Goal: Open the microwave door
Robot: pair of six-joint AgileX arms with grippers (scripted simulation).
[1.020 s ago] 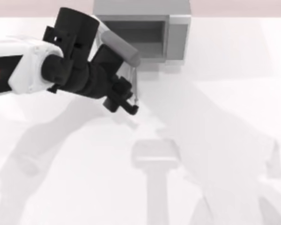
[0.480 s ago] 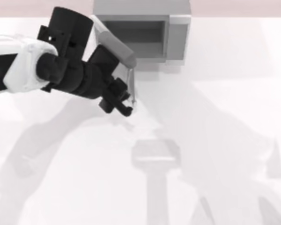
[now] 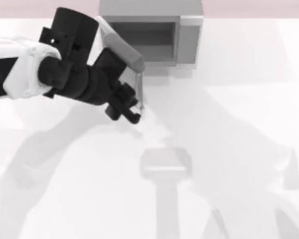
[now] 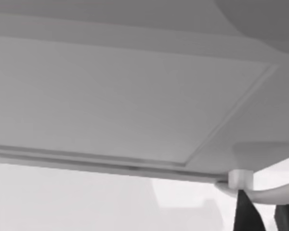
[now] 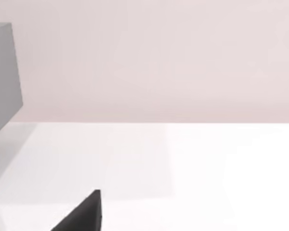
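The grey microwave [image 3: 150, 8] stands at the table's far edge, its dark cavity [image 3: 144, 40] exposed. The microwave door [image 3: 120, 46] is swung out toward the left at an angle. Its pale bar handle [image 3: 139, 90] points down toward the table's middle. My left gripper [image 3: 134, 113] is shut on the lower end of that handle. In the left wrist view the door [image 4: 115, 101] fills most of the picture, and the handle [image 4: 260, 193] crosses above the gripper [image 4: 266, 211]. My right gripper [image 5: 86, 214] shows only as a dark tip, parked off to the right.
The narrow control panel [image 3: 188, 42] sits at the microwave's right end. The microwave's side [image 5: 2, 77] appears at the edge of the right wrist view. The white table [image 3: 229, 149] spreads in front, marked only by shadows.
My left arm has drawn back to the left and slightly upward, pulling the handle along, so the door has swung a little wider. Most of that happened in the first half second.
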